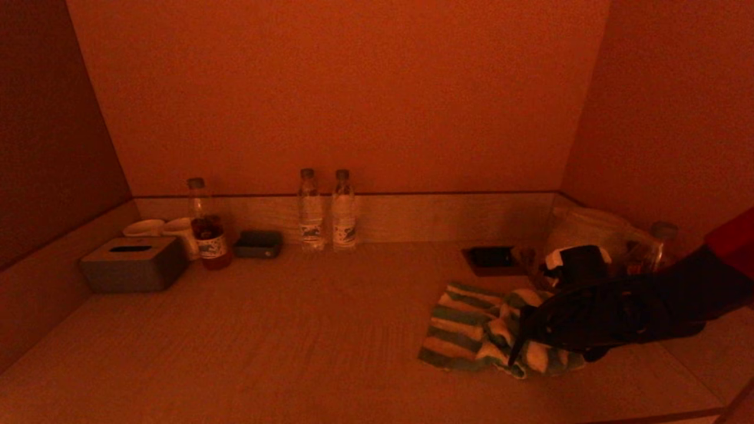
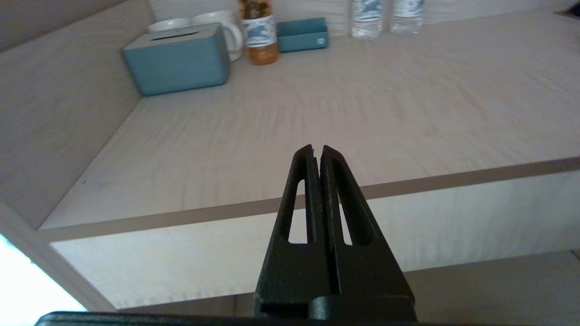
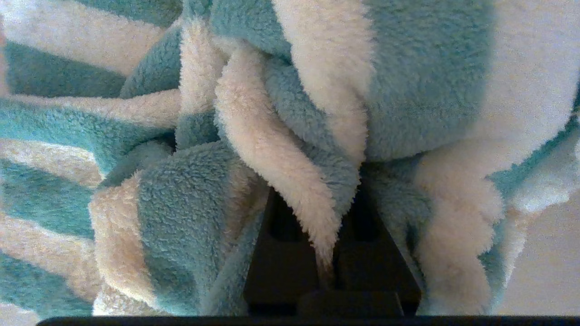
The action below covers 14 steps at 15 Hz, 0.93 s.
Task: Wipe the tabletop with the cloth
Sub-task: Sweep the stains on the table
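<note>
Gripping a bunched fold of the cloth, the right gripper reached in low from the right side of the tabletop, its fingers pinched together on the terry. In the right wrist view the green and white stripes of the cloth crowded over the dark fingers, with a fold hanging down between them. The cloth lay crumpled on the right half of the tabletop, its flatter part spreading towards the middle.

The left gripper hung before the front edge of the tabletop, its fingers pressed together and holding nothing.

Along the back rim stood two clear water bottles side by side, each with a pale label whose print was too small to read. Further left stood a bottle of brown drink with a similar label, also unreadable. Beside it sat two white cups, a grey tissue box and a small dark box. Near the arm, a dark tray sat on the tabletop.
</note>
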Available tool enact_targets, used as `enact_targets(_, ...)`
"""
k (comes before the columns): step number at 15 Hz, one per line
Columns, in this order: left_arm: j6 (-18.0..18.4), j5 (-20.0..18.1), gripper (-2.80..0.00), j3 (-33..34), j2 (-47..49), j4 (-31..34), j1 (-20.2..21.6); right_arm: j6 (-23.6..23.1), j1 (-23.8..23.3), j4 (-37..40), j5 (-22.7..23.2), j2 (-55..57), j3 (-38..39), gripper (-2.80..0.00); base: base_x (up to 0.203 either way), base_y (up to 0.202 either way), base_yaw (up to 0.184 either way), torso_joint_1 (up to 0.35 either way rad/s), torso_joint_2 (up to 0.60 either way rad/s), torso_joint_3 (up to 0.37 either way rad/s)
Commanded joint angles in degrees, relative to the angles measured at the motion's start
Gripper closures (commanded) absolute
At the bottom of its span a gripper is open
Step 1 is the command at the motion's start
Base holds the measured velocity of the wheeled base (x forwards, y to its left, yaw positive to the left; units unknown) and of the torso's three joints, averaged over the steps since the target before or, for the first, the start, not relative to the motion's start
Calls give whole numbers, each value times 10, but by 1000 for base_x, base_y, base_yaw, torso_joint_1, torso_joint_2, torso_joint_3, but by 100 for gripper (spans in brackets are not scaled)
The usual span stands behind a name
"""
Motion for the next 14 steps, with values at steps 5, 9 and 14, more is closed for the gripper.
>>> enact_targets(5,0,0,0,0,0,0,0,24,89,-1,0,-2,-12,0,0,0,0,0,0,0)
enact_targets(9,0,0,0,0,0,0,0,44,152,6,-6,-58,12,0,0,0,0,0,0,0)
enact_targets(14,0,0,0,0,0,0,0,45,149,2,-8,-115,93,0,0,0,0,0,0,0)
